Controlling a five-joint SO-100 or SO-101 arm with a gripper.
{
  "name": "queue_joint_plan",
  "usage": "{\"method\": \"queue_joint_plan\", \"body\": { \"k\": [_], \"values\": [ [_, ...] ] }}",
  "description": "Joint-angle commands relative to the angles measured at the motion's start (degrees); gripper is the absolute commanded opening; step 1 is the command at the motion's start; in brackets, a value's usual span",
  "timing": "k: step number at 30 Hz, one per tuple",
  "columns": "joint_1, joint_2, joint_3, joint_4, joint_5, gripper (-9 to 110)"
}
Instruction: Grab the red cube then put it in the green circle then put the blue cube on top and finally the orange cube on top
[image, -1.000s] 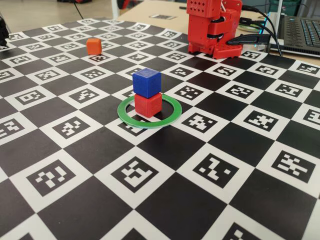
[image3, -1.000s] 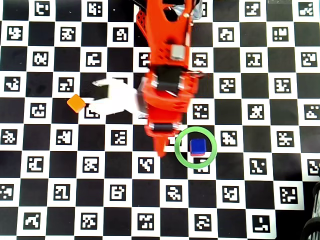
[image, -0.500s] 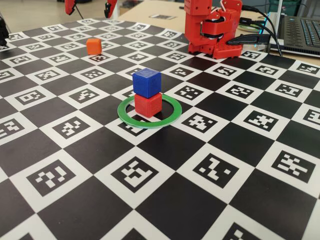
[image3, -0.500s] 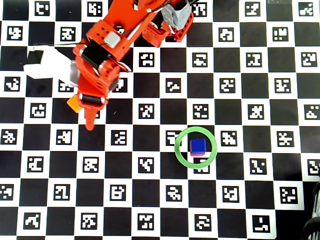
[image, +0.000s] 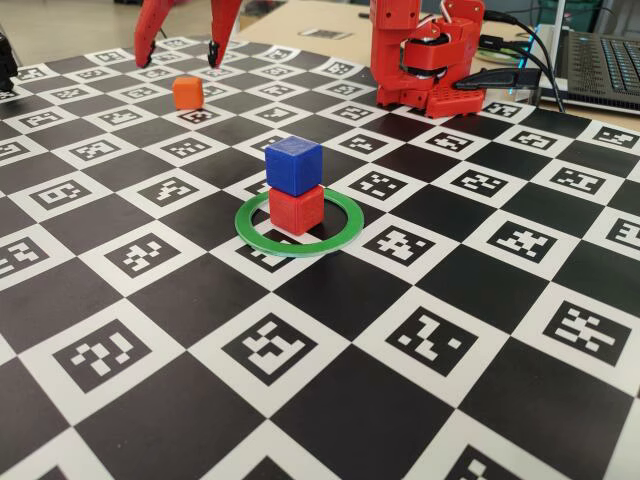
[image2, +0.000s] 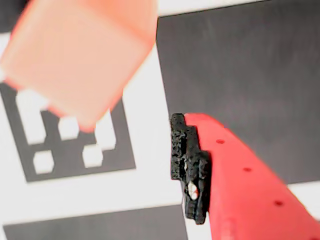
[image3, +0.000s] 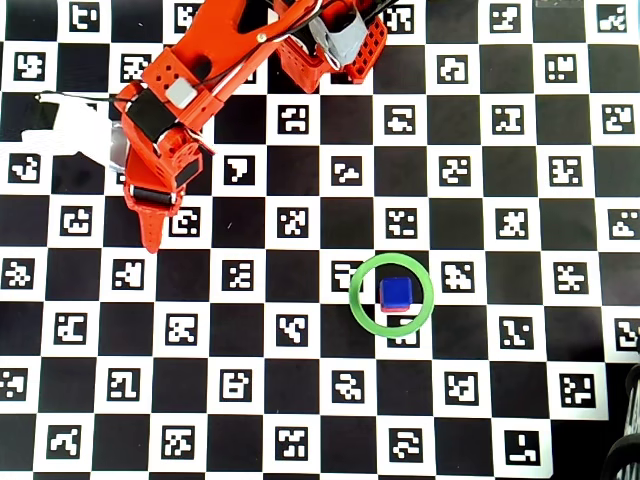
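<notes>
The blue cube (image: 294, 165) sits squarely on the red cube (image: 296, 209) inside the green circle (image: 300, 248). From overhead the blue cube (image3: 395, 291) covers almost all of the red one, within the green circle (image3: 354, 292). The orange cube (image: 187, 91) rests alone on the board at the far left. My gripper (image: 178, 62) hangs open just above and behind it, one fingertip on either side. In the overhead view my gripper (image3: 152, 236) hides the orange cube. The wrist view shows the orange cube (image2: 75, 55) blurred and close, and one red finger (image2: 235, 185) with a black pad beside it.
The board is a black-and-white checkerboard with printed markers (image: 270, 348). The arm's red base (image: 425, 60) stands at the far edge, with cables and a laptop (image: 605, 60) to its right. A white camera mount (image3: 70, 130) juts from the wrist.
The arm has swung left, away from the stack in the ring, to over the orange cube. The open fingers have come down toward that cube. The stack has not moved.
</notes>
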Motion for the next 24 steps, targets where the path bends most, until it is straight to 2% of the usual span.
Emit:
{"method": "queue_joint_plan", "body": {
  "k": [1, 24],
  "values": [
    [1.41, 0.26, -0.44, -3.16, -0.44, 46],
    [0.44, -3.43, 1.41, -7.91, 2.29, 46]
  ]
}}
